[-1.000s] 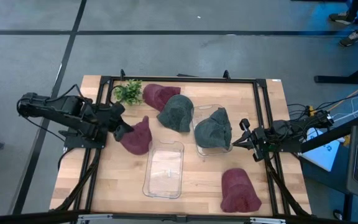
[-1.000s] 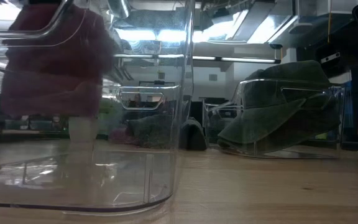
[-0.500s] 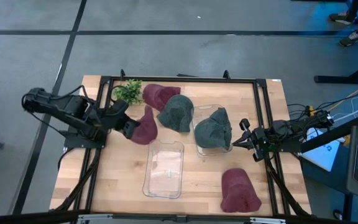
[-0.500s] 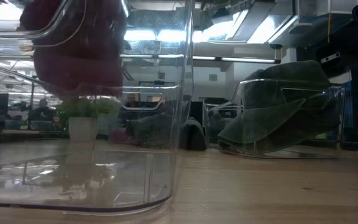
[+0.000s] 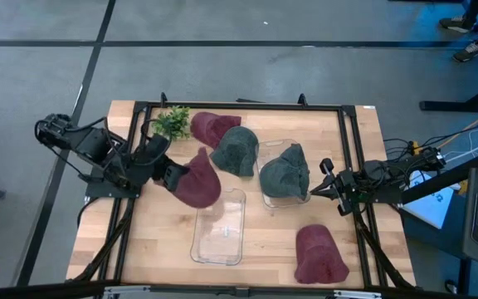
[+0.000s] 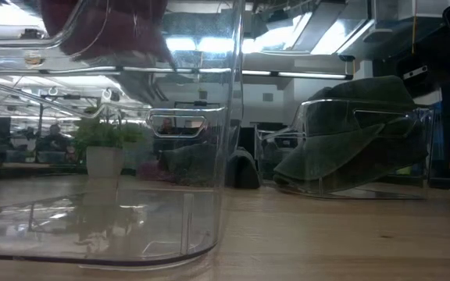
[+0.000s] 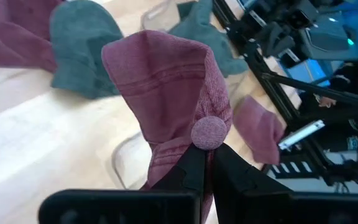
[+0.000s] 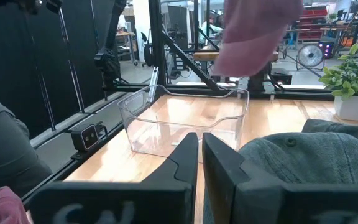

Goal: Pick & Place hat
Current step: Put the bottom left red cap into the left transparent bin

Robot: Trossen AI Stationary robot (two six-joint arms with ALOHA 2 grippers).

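Now we see the left end effector (image 5: 170,173) pinched shut on the maroon hat (image 5: 197,178), gripping it by the crown just under its button, so the hat hangs lifted above the tabletop (image 5: 152,241). Its long axis runs from the fingers out toward the empty clear bin (image 5: 220,226), which lies just ahead and slightly nearer the front edge; the hat's far end already overlaps the bin's rim, so we judge the drop needs only a short carry forward. The left arm is plainly the nearer one. Farther along, a second bin (image 5: 282,170) holds a grey-green hat (image 5: 285,174), with the right end effector (image 5: 324,184) closed on nothing and waiting beside it. Another maroon hat lies near the front edge at the right. Beyond lie another grey-green hat (image 5: 236,150), one more maroon hat, a small potted plant (image 5: 171,123), then grey floor.
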